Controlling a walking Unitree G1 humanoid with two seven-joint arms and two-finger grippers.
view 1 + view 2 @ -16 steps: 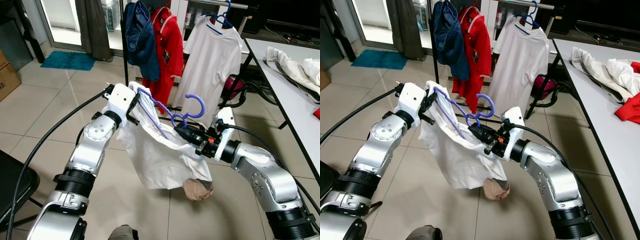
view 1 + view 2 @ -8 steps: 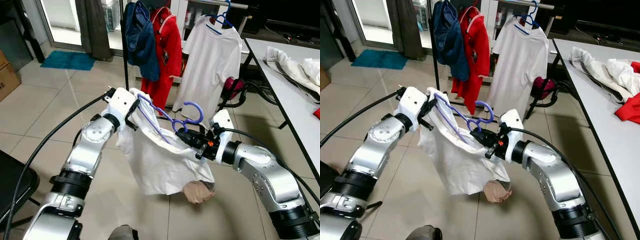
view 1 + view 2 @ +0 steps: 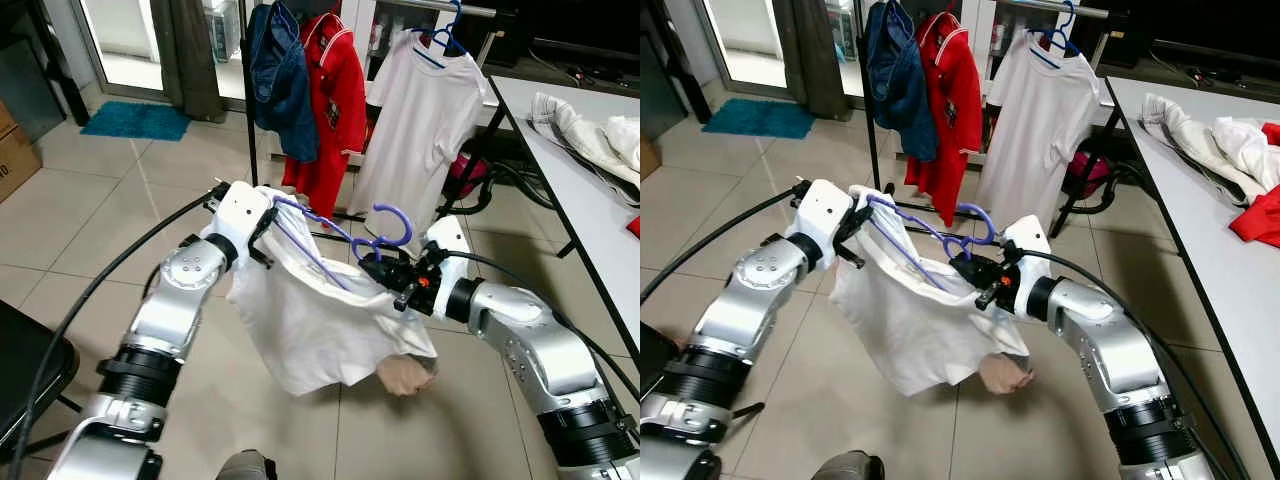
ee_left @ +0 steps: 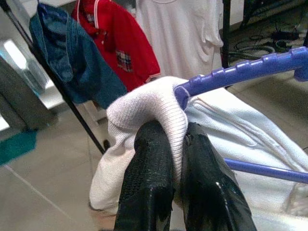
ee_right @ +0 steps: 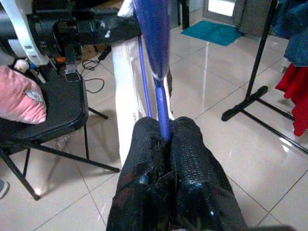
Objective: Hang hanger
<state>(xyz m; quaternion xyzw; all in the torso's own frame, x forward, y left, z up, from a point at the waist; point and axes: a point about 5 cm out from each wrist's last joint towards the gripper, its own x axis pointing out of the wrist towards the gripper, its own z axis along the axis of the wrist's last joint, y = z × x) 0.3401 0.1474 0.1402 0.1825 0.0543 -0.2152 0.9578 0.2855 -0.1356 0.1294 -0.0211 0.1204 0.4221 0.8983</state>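
Held aloft between two silver arms above a tiled floor [image 3: 90,200]: a purple hanger [image 3: 330,255] draped with a white shirt [image 3: 310,325]. Left gripper [image 4: 175,159] at the hanger's left end, fingers [image 4: 149,192] pinched tight on a fold of the shirt's knit cuff or collar right where the purple bar ends, the bar running off to the right from the grip. Right gripper [image 5: 166,144] at the hanger's middle near the base of the hook [image 3: 392,228], fingers closed hard on the thin purple bar, which rises straight out from between the tips. Hook curling upward just beyond the right gripper, free of any rail. Shirt sagging below the bar between the two grippers, its lower hem bunched near a pinkish part of the garment hanging in the air. Farther off, a clothes rack [image 3: 247,110] carrying a blue denim garment [image 3: 283,80], a red polo [image 3: 335,95] and a white T-shirt [image 3: 425,120] on a blue hanger. At far right, a table [image 3: 570,190] with heaped laundry [image 3: 590,130].
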